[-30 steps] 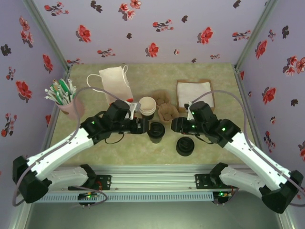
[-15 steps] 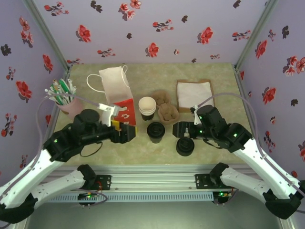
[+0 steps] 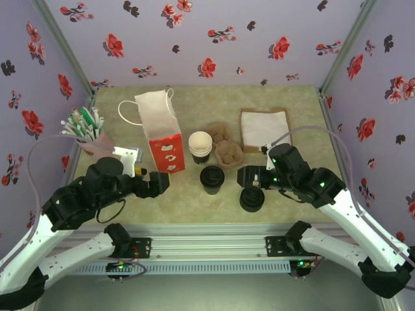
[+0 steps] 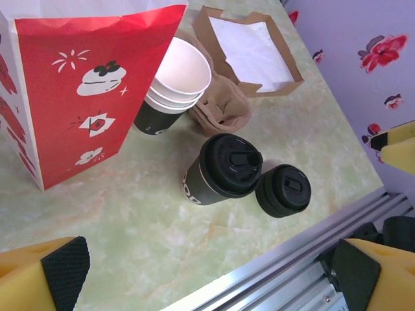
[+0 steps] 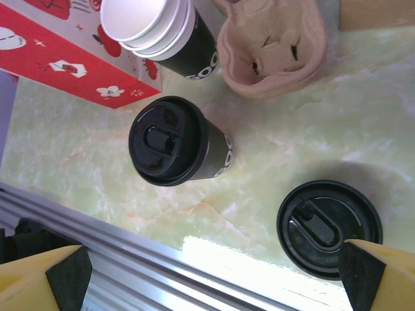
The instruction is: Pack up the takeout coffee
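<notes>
Standing far left: pink cup [image 3: 96,146] stuffed with green-and-white sticks, at the left edge of the pale green marbled worktop [image 3: 188,207].
Left fingers: left gripper [image 3: 157,183] high over the worktop, in front of the bag's near-left corner. In the left wrist view the fingers are spread wide with nothing between them.
Bag: red-and-white paper bag with white cord handles [image 3: 162,139], upright, behind the left gripper.
Cup stack: stack of lidless cream paper cups with a dark lower band [image 3: 200,144], upright, just right of the bag.
Takeout coffee: small paper cup with a round black plastic lid [image 3: 212,179], upright on the worktop in front of the cup stack. It sits between the two grippers and apart from both.
Carrier: brown moulded-pulp cup carrier [image 3: 228,153], just beside the cup stack on its right.
Right fingers: right gripper [image 3: 245,176] just right of the takeout coffee, not touching it. In the right wrist view the fingers are spread wide and hold nothing.
Lid stack: loose stack of round black plastic lids [image 3: 251,199], near the front edge, right of the takeout coffee.
Box: shallow brown cardboard box lined with white paper [image 3: 264,126], at the back right.
</notes>
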### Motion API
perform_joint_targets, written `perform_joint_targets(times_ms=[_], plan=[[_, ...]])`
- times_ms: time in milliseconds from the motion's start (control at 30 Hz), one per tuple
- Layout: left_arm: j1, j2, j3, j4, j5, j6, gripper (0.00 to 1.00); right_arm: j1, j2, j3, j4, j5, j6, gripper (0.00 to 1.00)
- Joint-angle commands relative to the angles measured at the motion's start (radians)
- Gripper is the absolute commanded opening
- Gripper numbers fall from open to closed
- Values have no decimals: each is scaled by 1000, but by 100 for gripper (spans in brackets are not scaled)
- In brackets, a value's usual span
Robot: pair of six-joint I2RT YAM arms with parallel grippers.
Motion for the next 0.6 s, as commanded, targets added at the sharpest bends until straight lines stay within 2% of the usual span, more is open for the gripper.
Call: perform_joint_targets(times_ms=[0, 133, 467, 567], plan=[[-5, 24, 37, 1, -58, 25, 99, 6, 7, 45, -61, 104, -8, 99], [-2, 60, 58, -3, -108, 39, 99, 4, 6, 46, -79, 199, 43, 99], [31, 136, 91, -17, -135, 72, 99, -56, 63, 56, -42, 214, 26, 99], [39, 144, 101, -23, -138, 88, 99, -70, 78, 81, -64, 254, 15, 99]])
